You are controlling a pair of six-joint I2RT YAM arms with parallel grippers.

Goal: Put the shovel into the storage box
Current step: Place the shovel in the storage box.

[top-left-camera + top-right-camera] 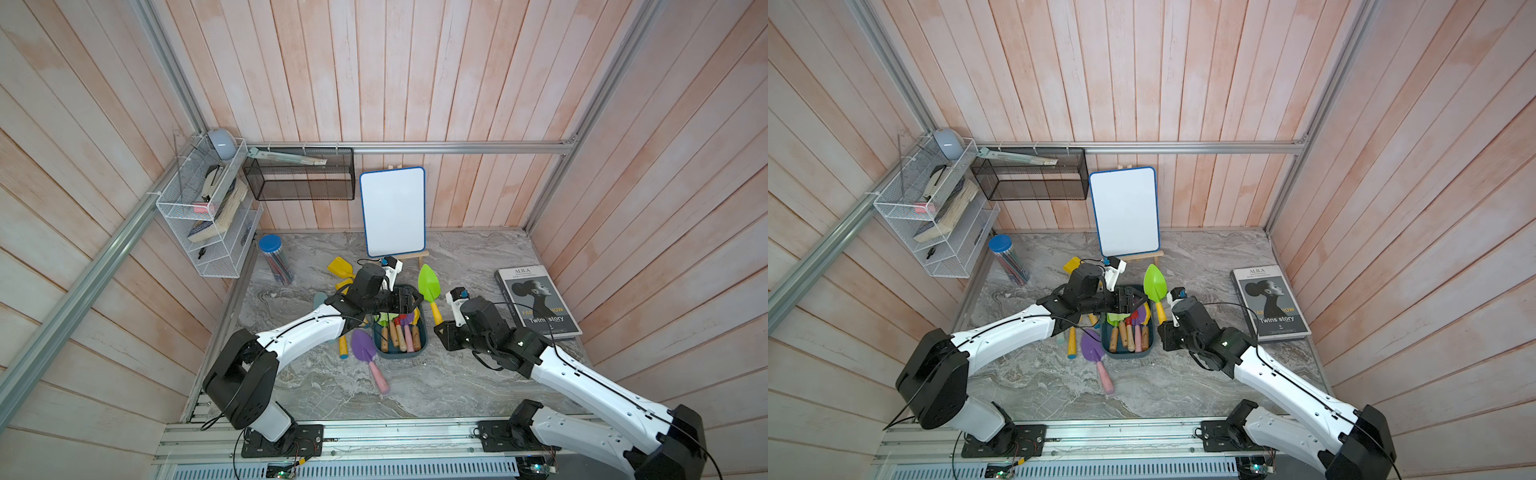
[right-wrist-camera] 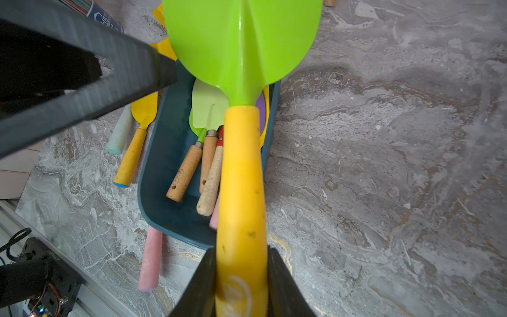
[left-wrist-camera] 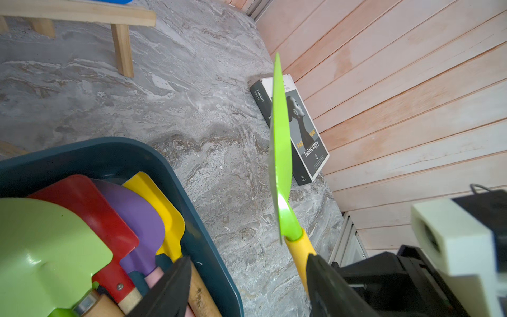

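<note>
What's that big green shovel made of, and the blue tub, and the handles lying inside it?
The green shovel looks like moulded plastic: glossy blade, smooth yellow handle. The storage box seems plastic too: even dark teal, rounded corners, dull sheen. Most handles inside look like bare wood, with visible grain and specks, some joined by metal collars.

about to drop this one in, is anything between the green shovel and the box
Yes. The left gripper hangs open over the far end of the box, right beside the green shovel that the right gripper holds. The shovels inside cover most of its floor, so it would likely land on them.
</note>
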